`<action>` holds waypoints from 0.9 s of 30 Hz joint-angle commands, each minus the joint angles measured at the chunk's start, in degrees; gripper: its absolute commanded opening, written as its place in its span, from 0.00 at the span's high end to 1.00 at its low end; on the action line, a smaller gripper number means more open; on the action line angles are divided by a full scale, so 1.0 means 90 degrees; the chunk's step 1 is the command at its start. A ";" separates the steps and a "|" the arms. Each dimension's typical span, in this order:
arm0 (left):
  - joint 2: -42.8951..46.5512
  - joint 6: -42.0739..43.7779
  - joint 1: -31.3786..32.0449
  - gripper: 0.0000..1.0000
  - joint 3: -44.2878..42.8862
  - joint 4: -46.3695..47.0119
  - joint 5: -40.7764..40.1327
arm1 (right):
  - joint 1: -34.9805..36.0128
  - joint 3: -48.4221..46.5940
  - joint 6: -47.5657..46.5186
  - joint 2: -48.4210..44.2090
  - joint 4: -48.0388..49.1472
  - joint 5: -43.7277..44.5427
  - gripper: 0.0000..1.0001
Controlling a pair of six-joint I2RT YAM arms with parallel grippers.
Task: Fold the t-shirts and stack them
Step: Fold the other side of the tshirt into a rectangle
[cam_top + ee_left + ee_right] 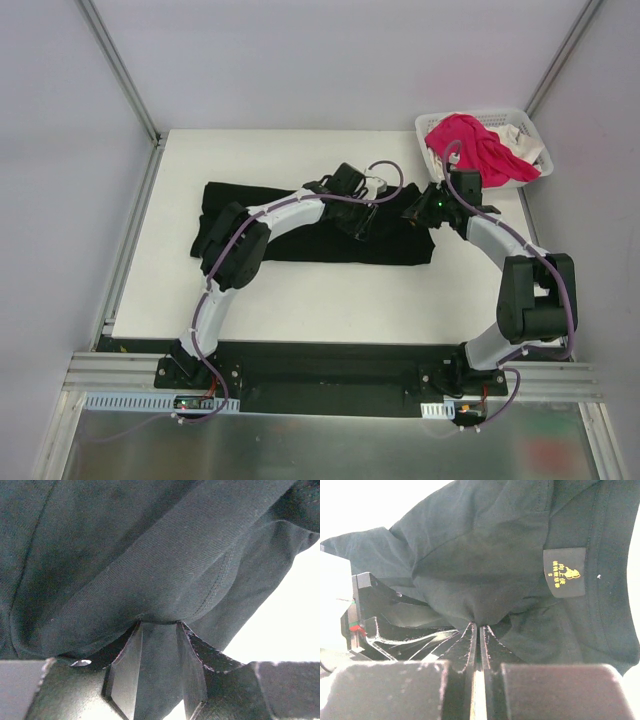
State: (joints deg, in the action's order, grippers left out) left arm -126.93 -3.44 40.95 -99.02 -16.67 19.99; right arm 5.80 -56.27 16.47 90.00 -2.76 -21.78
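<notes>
Black t-shirt (pixel 330 250): left jaws part open at bunched fold; right jaws nipping thin fold, apparently.

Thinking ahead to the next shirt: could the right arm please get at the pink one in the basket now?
Probably, once freed: the pink shirt lies uncovered atop the basket, just beyond the right gripper, which is shut on the black shirt.
</notes>
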 commanded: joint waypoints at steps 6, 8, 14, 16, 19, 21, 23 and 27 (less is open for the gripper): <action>-0.0007 0.0099 0.0040 0.67 -0.0169 0.0006 0.0142 | -0.0029 0.0002 0.0035 0.0010 0.0239 -0.0109 0.99; -0.0017 0.0099 0.0040 0.67 -0.0199 0.0006 0.0171 | -0.0020 0.0031 0.0045 0.0001 0.0258 -0.0100 0.99; -0.0115 0.0002 0.0040 0.61 -0.0247 -0.0004 0.0171 | -0.0020 0.0090 0.0065 -0.0029 0.0278 -0.0129 0.99; -0.0144 -0.0047 0.0030 0.53 -0.0305 -0.0052 0.0152 | -0.0020 0.0071 0.0065 -0.0019 0.0278 -0.0138 0.99; -0.0203 -0.0115 0.0030 0.33 -0.0374 -0.0170 0.0191 | -0.0029 0.0071 0.0074 -0.0029 0.0278 -0.0158 0.99; -0.0232 -0.0096 0.0030 0.35 -0.0374 -0.0189 0.0191 | -0.0020 0.0071 0.0074 -0.0039 0.0278 -0.0158 0.99; -0.0290 -0.0077 0.0030 0.39 -0.0394 -0.0180 0.0142 | -0.0030 0.0071 0.0074 -0.0039 0.0278 -0.0168 0.99; -0.0378 -0.0077 0.0030 0.46 -0.0472 -0.0189 0.0123 | -0.0029 0.0090 0.0074 -0.0068 0.0278 -0.0168 0.99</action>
State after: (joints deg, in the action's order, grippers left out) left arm -129.03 -4.05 40.91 -101.06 -17.54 20.64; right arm 5.80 -55.48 16.53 90.00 -1.93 -21.98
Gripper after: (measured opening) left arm 0.568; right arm 0.020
